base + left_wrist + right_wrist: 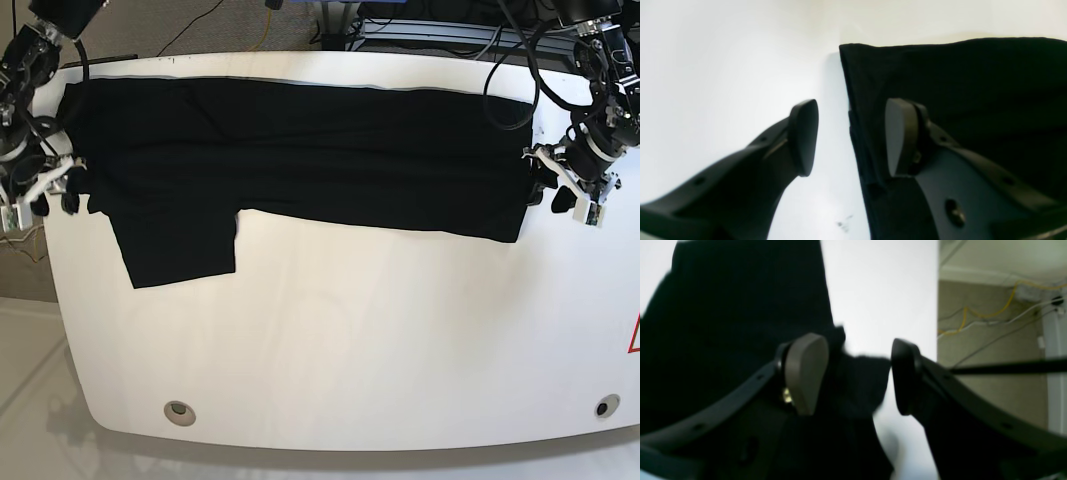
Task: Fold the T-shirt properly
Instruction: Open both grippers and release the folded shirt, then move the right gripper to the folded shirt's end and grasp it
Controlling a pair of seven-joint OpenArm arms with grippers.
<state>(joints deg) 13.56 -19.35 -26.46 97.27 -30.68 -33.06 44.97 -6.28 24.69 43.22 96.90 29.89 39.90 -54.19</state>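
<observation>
The black T-shirt [300,150] lies in a long flat band across the far part of the white table [350,340], with one sleeve [175,250] pointing toward the near side at the left. At its right end my left gripper [547,195] is open. In the left wrist view the left gripper [851,138] straddles the T-shirt [957,76] edge, one finger over cloth and one over bare table. My right gripper [57,200] is open at the shirt's left end. In the right wrist view the right gripper [857,375] hangs over a corner of the T-shirt [740,306], clamping nothing.
The table edge [937,306] runs close beside the right gripper, and beyond it lie floor and a yellow cable [990,311]. Two round holes [180,408] [600,406] sit near the table's front edge. A red mark [634,338] shows at the right edge.
</observation>
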